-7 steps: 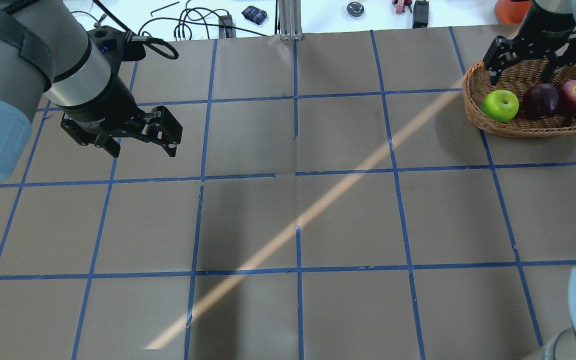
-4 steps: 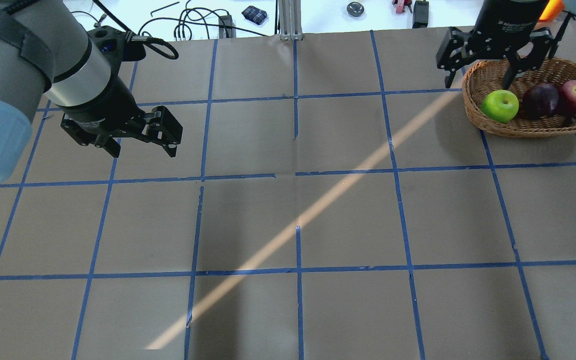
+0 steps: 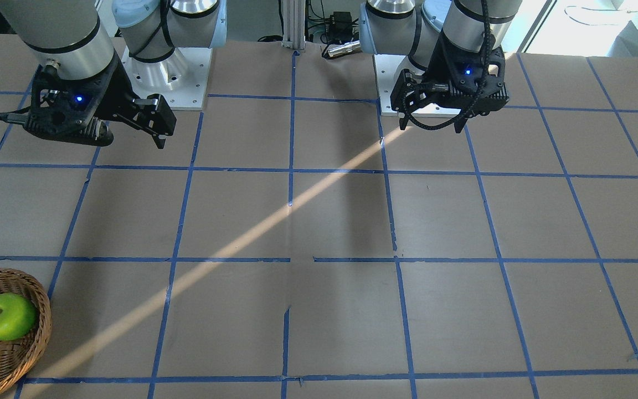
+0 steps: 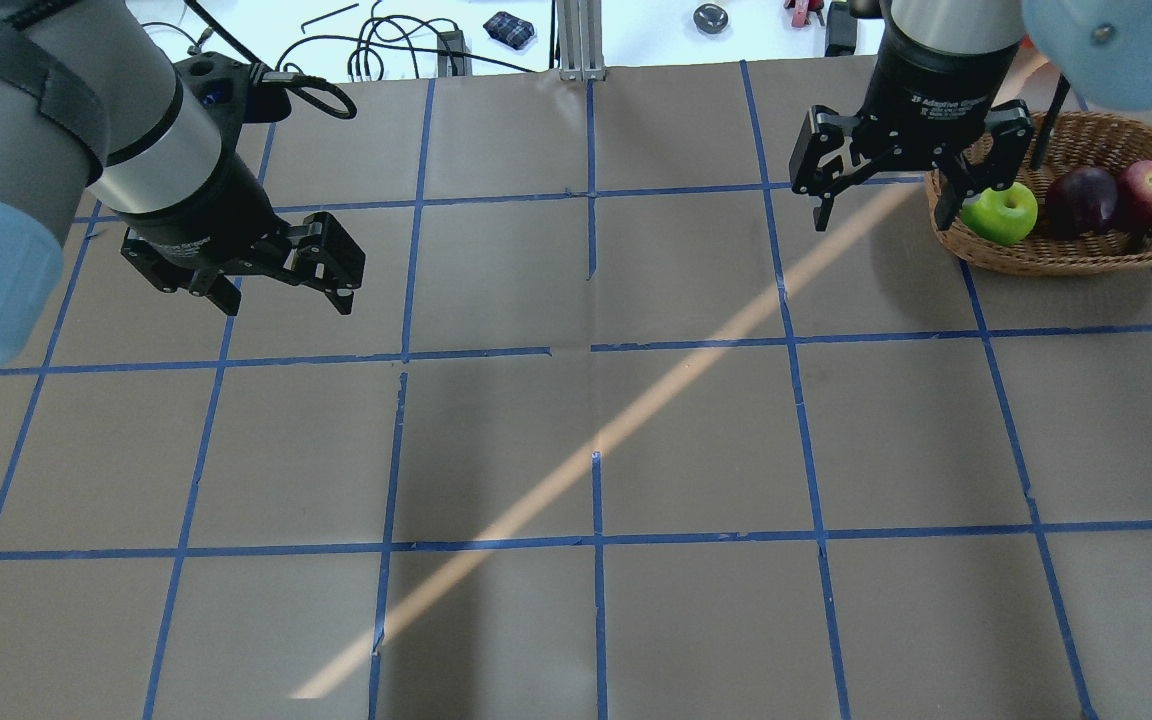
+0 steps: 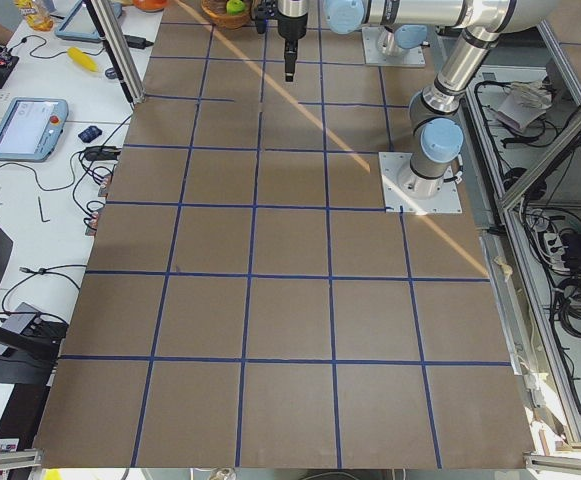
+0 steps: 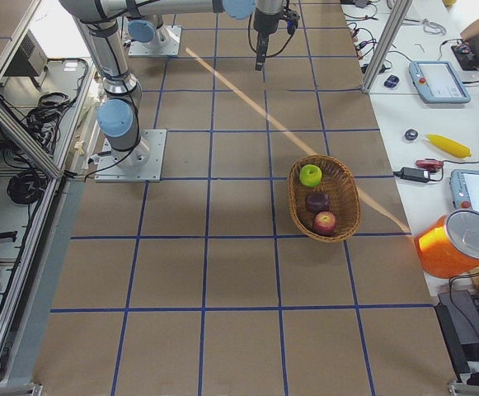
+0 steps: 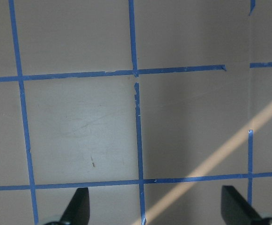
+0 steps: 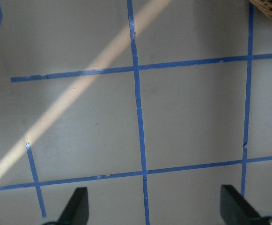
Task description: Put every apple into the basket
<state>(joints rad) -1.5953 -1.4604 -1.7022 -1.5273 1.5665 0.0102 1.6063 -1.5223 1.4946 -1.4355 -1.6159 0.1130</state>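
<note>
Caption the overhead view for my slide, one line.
Green apple, maroon apple and red apple in the basket; right gripper open and clear of it, left gripper open far off.

a robotics lab: tape-gridded table, teach pendants on a side bench, cable bundles alongside
</note>
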